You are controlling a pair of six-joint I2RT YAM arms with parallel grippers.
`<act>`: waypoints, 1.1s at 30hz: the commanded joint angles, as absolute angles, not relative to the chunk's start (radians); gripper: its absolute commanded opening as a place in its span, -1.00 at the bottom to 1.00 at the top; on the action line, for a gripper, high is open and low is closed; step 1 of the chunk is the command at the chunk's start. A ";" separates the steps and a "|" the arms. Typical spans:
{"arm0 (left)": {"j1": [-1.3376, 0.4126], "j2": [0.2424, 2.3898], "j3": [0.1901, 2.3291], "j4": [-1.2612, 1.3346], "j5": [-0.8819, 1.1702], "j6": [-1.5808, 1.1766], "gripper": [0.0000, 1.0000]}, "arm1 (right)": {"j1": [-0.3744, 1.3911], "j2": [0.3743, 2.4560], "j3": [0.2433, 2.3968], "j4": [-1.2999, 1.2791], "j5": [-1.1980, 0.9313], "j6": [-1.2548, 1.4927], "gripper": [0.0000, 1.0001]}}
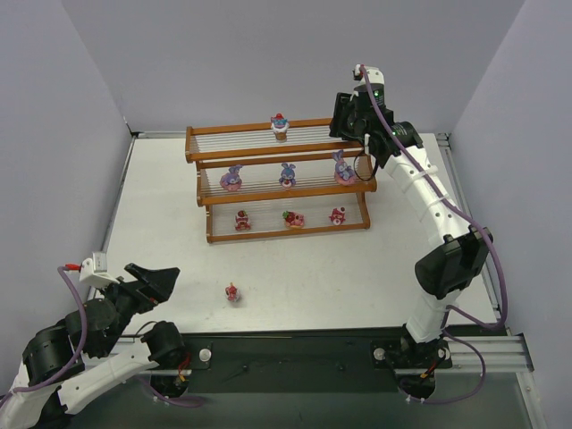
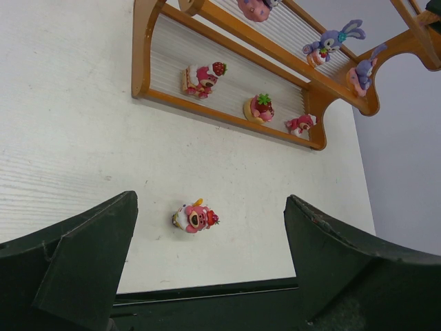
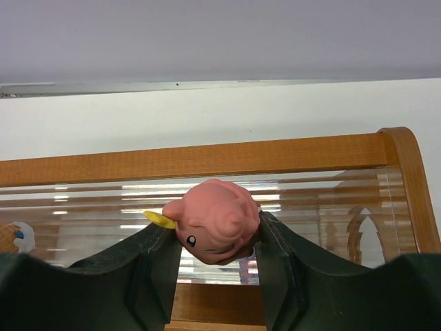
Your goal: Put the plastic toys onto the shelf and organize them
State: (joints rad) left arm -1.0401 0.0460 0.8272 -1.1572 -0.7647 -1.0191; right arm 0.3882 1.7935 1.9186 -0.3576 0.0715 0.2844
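Jaws on the left gripper [image 1: 157, 277] are spread as wide as they go, nothing in them, down at the near left corner. One loose toy [image 2: 195, 218], pink and red, sits on the table [image 1: 161, 197] just ahead of it. Moving right, the shelf [image 1: 190, 143] has a single toy [image 1: 280, 124] up top, three purple bunnies [image 1: 287, 174] in the middle and three little cakes [image 1: 294, 218] on the bottom. Right gripper [image 1: 344, 114] is at the top tier's right end, pinching a pink figurine [image 3: 215, 222].
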 commanded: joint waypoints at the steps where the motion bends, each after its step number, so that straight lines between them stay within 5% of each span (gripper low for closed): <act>1: -1.049 0.051 0.858 -1.163 -0.784 -1.028 0.94 | 0.382 1.805 1.939 -0.399 0.092 0.285 -0.09; 21: -1.049 0.054 0.859 -1.163 -0.785 -1.029 0.95 | 0.394 1.700 1.848 -0.339 0.087 0.270 0.55; 33: -1.051 0.188 0.861 -1.108 -0.720 -0.947 0.95 | 0.468 1.395 1.642 -0.324 0.080 0.296 0.63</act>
